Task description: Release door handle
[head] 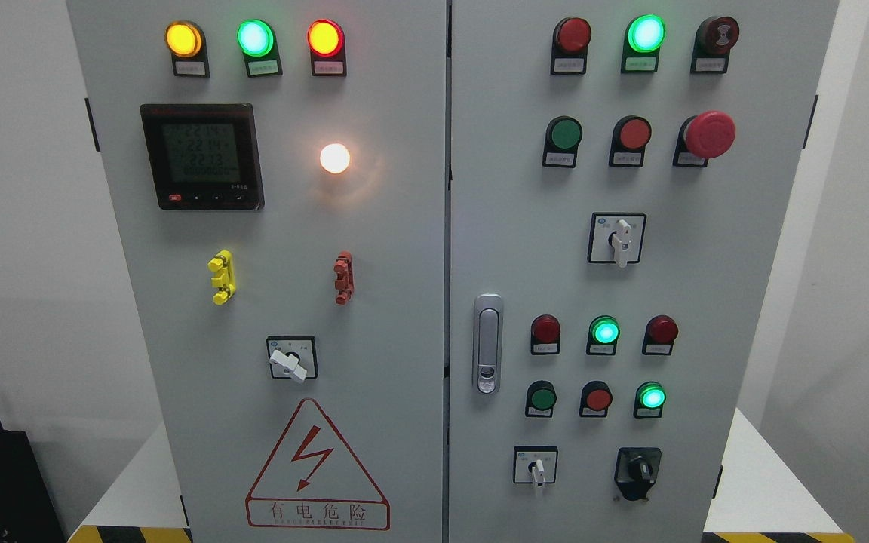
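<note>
A: Door handle [487, 344] first: we see it just right of centre in the frame, a grey flush latch standing upright on the right door [631, 286], right beside the seam with the left door [268, 286]. It lies flat in its recess and nothing touches it.

B: And our hands? We see neither one, so we cannot tell whether they are relaxed or clenched. We judge the handle already let go.

A: Then what could go wrong from here? If we bring an arm back in carelessly, we might knock the red mushroom button [709, 134] at upper right, or turn the white selector switch [621, 241] above the handle. The small controls just right of the latch sit close to it too.

B: We also cannot tell whether the latch is fully caught; if not, the door might swing.

A: What writing can we read? The red warning triangle [317, 466] at lower left carries a lightning bolt and "有电危险". The meter [203, 156] at upper left shows rows of digits, roughly 221 to 223, too faint to trust. The tags under the lamps are too small.
</note>
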### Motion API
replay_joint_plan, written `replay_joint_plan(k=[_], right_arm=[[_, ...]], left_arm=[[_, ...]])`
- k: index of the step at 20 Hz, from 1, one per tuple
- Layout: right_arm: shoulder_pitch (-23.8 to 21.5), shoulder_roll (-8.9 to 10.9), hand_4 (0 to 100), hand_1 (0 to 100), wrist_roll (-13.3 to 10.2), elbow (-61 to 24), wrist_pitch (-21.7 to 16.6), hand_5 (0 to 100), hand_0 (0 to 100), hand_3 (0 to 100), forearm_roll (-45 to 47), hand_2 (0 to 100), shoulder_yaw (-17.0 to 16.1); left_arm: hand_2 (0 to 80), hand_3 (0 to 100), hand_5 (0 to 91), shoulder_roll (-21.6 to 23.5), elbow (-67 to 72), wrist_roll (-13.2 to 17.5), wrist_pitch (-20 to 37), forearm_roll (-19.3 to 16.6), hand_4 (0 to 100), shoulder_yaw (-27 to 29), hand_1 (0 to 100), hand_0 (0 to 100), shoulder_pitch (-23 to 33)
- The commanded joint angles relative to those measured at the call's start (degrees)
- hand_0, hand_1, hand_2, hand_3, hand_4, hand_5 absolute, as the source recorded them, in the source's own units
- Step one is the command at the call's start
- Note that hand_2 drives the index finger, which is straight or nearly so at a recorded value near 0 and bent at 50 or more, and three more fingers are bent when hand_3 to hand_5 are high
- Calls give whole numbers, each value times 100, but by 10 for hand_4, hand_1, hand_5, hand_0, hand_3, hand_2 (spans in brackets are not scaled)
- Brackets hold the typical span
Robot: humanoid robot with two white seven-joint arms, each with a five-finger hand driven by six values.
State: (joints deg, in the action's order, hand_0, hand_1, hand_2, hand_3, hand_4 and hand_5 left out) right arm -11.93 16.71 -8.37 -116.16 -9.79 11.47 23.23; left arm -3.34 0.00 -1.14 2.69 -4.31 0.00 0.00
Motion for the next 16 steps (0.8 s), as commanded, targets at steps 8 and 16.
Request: replay_joint_plan(k=[8, 16], right_arm=[[24, -36, 0, 0, -103, 6, 12, 0, 370, 0, -5, 0, -30], [59, -80, 0, 0, -121, 41, 4, 0, 369, 0, -611, 0, -65]], left_arm=[[0, 0, 0, 0, 53, 0, 3, 0, 0, 9, 389, 120, -17], [0, 0, 0, 0, 53, 0, 3, 9, 0, 9, 389, 120, -17]])
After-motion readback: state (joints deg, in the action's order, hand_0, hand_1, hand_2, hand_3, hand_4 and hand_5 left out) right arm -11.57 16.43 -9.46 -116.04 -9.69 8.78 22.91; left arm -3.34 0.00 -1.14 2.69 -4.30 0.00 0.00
